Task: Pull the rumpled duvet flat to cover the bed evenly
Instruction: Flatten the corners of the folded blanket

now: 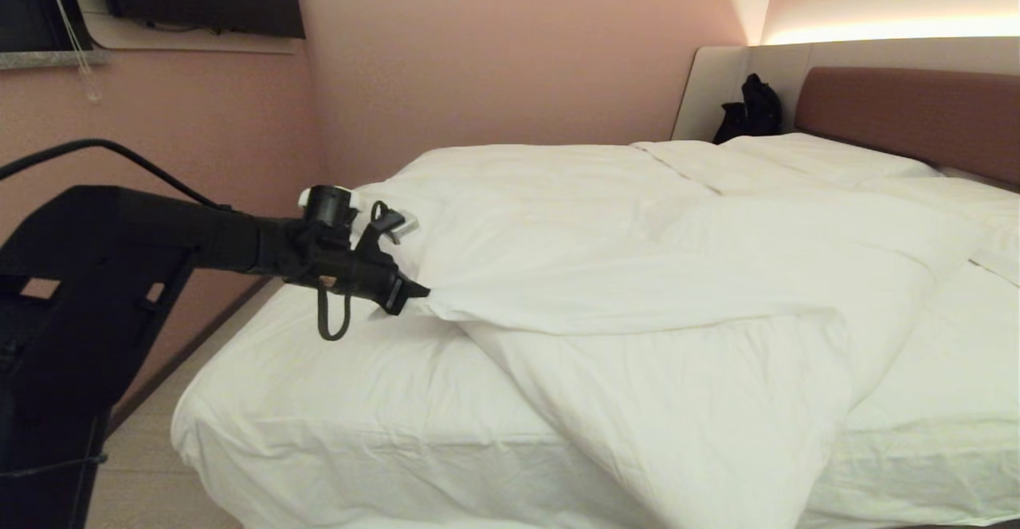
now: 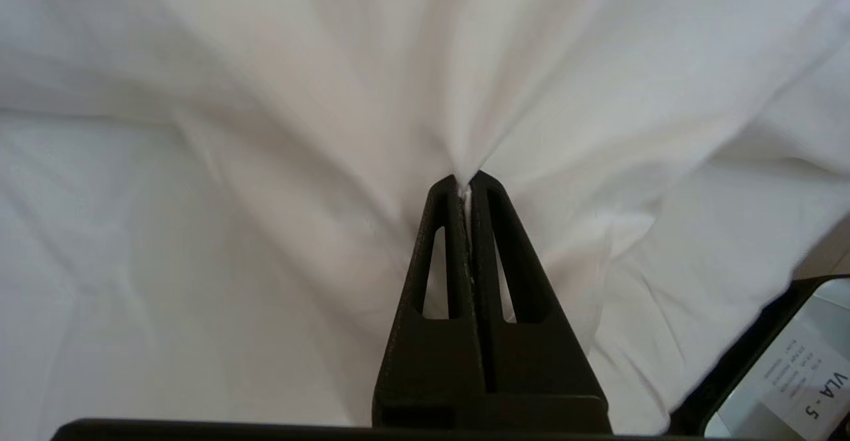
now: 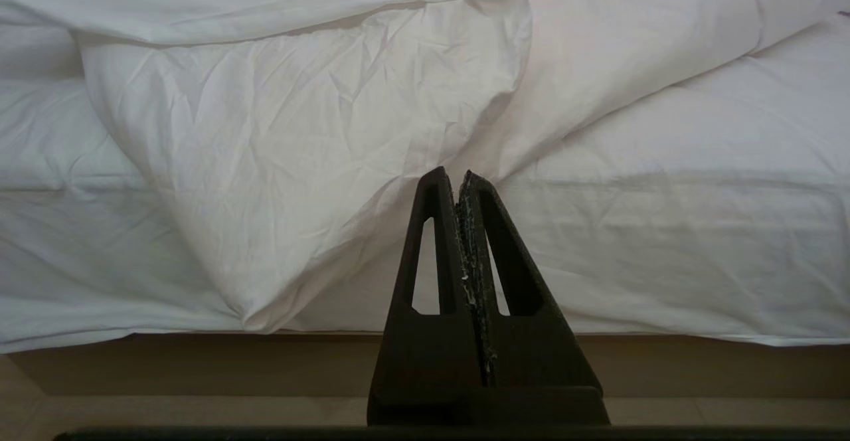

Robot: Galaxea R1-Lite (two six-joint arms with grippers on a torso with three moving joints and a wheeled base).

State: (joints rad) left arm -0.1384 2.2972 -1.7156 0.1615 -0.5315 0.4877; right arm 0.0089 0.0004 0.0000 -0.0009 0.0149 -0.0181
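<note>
Duvet (image 1: pixel 637 274) sits bunched on the bed (image 1: pixel 319 417), folded over itself, one corner hanging over the bed's near edge, the rest running up toward the headboard (image 1: pixel 908 111). Thin sheet (image 1: pixel 335 385) bare on the side of the duvet toward the pink wall (image 1: pixel 494 43).

My left gripper (image 1: pixel 410 294) is at the duvet's edge on that wall side, above the sheet, jaws clamped tight on a pinch of duvet fabric; cloth fans out in taut creases from the tips in the left wrist view (image 2: pixel 465 182).

My right gripper (image 3: pixel 458 178) is low in front of the bed's near side, facing the hanging duvet corner (image 3: pixel 279 195), jaws pressed together on nothing, clear of the cloth. Beige bed base (image 3: pixel 199 361) below the sheet.

Pillows (image 1: pixel 829 158) lie against the headboard beyond the duvet. A black bag (image 1: pixel 749 111) stands past the pillows in the corner.

Writing: a white label (image 2: pixel 813 378) in the left wrist view reads "VLA - 5"; smaller print beside it is unreadable.
</note>
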